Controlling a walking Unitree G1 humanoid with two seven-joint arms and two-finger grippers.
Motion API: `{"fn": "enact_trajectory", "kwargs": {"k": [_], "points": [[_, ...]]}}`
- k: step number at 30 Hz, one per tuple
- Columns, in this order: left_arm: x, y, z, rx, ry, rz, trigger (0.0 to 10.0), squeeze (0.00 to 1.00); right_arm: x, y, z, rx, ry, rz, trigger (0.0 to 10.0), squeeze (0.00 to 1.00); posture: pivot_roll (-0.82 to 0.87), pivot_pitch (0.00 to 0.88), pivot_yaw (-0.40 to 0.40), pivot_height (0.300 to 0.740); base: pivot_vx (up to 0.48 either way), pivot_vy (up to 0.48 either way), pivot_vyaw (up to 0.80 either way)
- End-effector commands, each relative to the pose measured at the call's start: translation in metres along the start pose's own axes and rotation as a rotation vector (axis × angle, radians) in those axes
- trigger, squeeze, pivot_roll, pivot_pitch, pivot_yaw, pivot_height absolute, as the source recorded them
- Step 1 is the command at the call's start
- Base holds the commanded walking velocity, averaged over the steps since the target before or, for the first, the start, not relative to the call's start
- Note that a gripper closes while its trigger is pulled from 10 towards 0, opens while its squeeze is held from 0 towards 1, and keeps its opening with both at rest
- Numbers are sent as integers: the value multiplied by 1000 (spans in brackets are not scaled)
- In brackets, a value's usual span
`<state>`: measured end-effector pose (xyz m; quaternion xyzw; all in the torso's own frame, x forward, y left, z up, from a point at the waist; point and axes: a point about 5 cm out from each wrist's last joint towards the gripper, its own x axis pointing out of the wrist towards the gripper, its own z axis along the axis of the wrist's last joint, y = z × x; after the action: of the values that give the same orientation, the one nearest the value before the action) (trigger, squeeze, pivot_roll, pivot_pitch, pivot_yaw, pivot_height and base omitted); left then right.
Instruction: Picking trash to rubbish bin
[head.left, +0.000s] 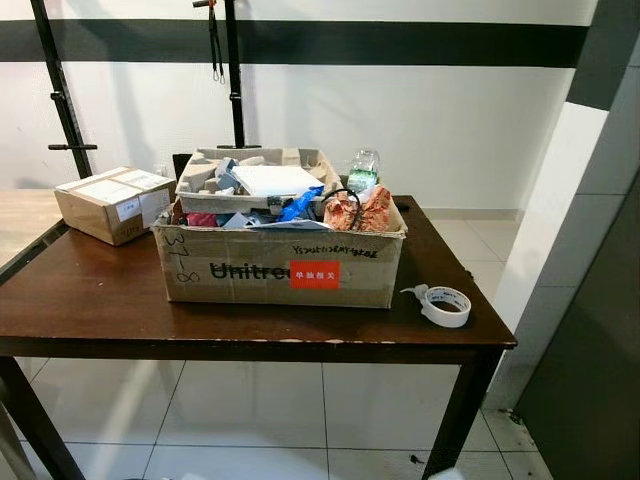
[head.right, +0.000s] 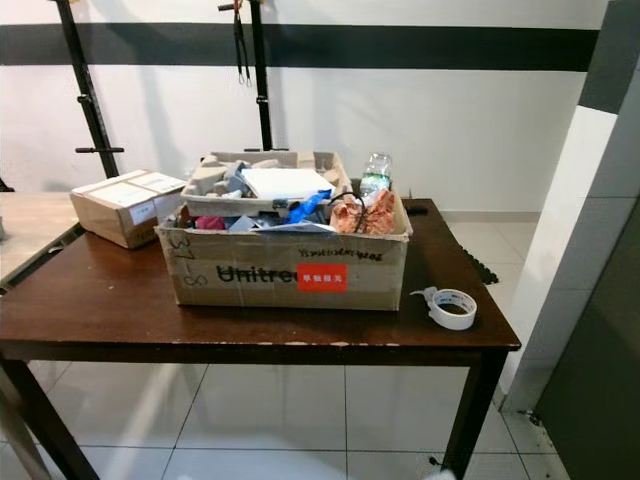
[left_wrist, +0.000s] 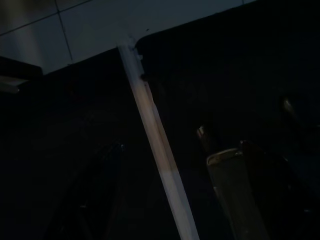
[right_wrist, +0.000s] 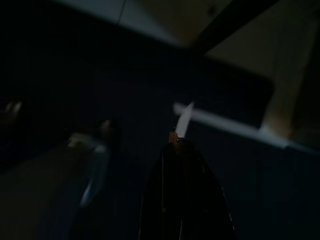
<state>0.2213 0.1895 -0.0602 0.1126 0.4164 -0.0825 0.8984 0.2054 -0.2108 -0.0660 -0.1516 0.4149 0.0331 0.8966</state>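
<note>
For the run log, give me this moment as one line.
stage: approach | trash box on table | tape roll beside it | right arm moving

A large open cardboard box (head.left: 280, 268) on the dark desk (head.left: 100, 300) carries bold black print on its near side reading "Unitre", the rest of the word covered by a red sticker (head.left: 315, 274) with white characters too small to read. Handwritten black marker runs along the top edge of that same side but cannot be made out, and the box's left near corner bears handwritten figures that look like "37" and "8". A smaller sealed carton (head.left: 113, 203) at the far left has white labels (head.left: 128, 209) whose print is illegible.
</note>
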Motion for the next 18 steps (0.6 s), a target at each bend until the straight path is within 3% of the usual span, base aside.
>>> {"fn": "enact_trajectory", "kwargs": {"k": [1,4,7,18], "points": [[-1,-3,-9,-11,21,-4,10000,0,-4,9,-19,-4,66,20,10000,0,-80,83,-9,740,0,0,0],[-3,-2,-16,10,44,6,10000,0,-7,16,-31,7,94,29,10000,0,-84,84,-3,740,0,0,0],[-3,-2,-17,-22,39,12,10000,0,-10,19,-41,46,115,19,10000,0,-90,81,2,740,0,0,0],[-1,-3,-15,-66,49,32,10000,0,-12,17,-44,89,102,-25,10000,0,-112,70,13,740,0,0,0]]}}
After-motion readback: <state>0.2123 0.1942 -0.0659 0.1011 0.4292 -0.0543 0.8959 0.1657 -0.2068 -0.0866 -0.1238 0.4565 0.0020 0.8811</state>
